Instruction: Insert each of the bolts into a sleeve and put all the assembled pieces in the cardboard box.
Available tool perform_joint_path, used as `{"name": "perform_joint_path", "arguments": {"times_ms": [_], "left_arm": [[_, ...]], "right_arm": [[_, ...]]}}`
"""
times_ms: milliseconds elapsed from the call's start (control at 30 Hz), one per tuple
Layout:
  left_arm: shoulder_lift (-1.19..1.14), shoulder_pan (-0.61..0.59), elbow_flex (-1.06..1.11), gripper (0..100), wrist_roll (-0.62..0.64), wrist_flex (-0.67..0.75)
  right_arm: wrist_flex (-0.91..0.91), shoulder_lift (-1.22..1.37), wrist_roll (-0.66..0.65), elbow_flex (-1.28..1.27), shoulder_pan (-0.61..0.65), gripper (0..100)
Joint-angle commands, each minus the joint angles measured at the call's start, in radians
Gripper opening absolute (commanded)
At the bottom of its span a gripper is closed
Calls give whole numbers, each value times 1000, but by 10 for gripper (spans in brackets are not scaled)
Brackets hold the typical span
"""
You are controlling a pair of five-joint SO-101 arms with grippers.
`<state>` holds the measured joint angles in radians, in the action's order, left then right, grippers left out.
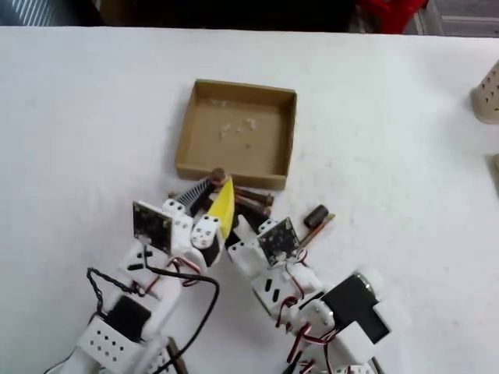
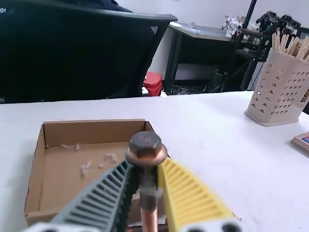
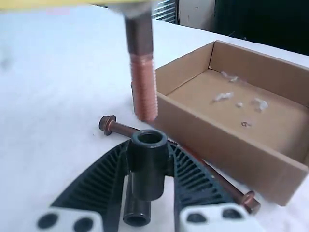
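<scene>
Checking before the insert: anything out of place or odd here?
Only white scraps lying on the box floor. Left gripper holds a bolt upright above the sleeve in the right gripper; nothing else stands out.

A copper-coloured bolt (image 2: 146,147) stands head up, clamped in the left gripper (image 2: 145,166). Its threaded tip is just above the open top of a dark sleeve (image 3: 148,164), held upright in the right gripper (image 3: 148,151). Two more bolts (image 1: 253,196) lie just beside the near wall of the shallow, open cardboard box (image 1: 185,132).

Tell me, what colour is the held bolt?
Coppery brown; the bolt shows best in the left wrist view.
</scene>
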<state>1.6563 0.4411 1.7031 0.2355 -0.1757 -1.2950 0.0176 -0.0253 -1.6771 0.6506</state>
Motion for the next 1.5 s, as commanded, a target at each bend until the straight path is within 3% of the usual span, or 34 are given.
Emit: {"name": "perform_joint_path", "arguments": {"times_ms": [0, 267, 400, 567, 800, 1100, 1467], "left_arm": [[-30, -27, -6, 23, -9, 98], [-400, -22, -123, 23, -3, 288], [-421, -24, -104, 23, -3, 318], [-378, -27, -61, 23, -3, 311], [-303, -24, -55, 23, -3, 196], [-294, -19, -17, 23, -5, 193], [-291, 61, -21, 23, -3, 101]], "right_arm": [[-25, -1, -2, -9, 8, 18], [-25, -1, -2, -9, 5, 18], [-25, -1, -2, -9, 4, 18], [-25, -1, -2, -9, 5, 18], [-25, -1, -2, -9, 5, 18], [-25, -1, -2, -9, 5, 18], [-25, -1, -2, -9, 4, 18]]}}
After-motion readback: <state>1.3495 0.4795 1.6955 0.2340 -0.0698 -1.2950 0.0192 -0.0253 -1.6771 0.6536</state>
